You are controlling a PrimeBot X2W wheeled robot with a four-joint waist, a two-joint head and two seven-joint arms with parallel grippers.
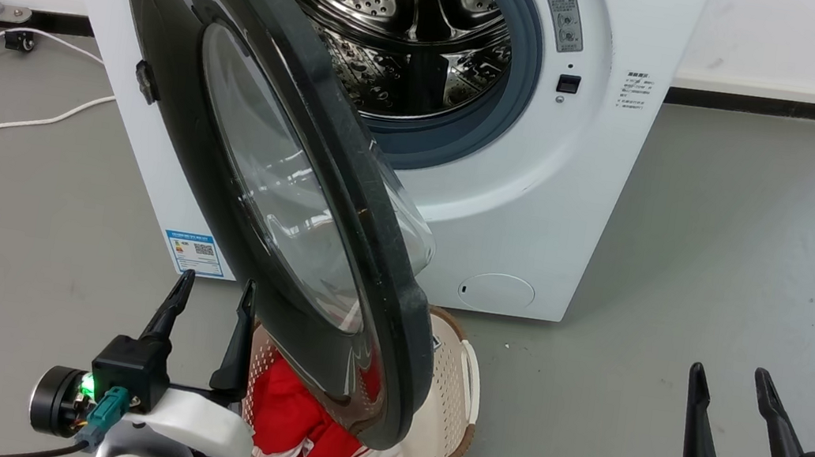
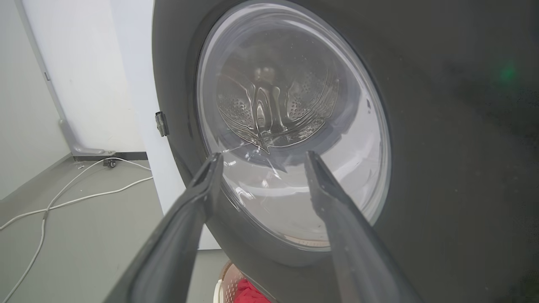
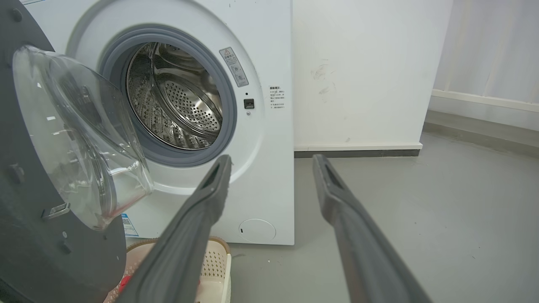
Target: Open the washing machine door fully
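The left claw (image 1: 218, 282) is held wide open, its two long dark fingers spread apart, and nothing is gripped between them. Directly ahead of it, close by, stands the large round glossy black washing machine door with a clear bulging glass bowl (image 1: 177, 108). The door is swung partway out from the big white boxy front-loading washing machine (image 1: 539, 199). In the left wrist view the door's outer face is met almost head-on, and the fingertips are seen against the lower part of the glass. Whether the door is touched by them cannot be told.

Ahead and to the right of this claw, the perforated steel drum (image 1: 404, 29) is exposed behind the door, ringed by the grey-blue rubber gasket (image 1: 520, 77). Just beside the claw on its right, a white plastic lattice basket with a brown rim (image 1: 444, 425) is set on the grey floor (image 1: 729, 266) beneath the door's lower edge, and red cloth (image 1: 286, 411) is seen inside it.

The right claw (image 1: 730, 371) is likewise spread open and empty, well apart from the door, which is placed ahead and to its left.
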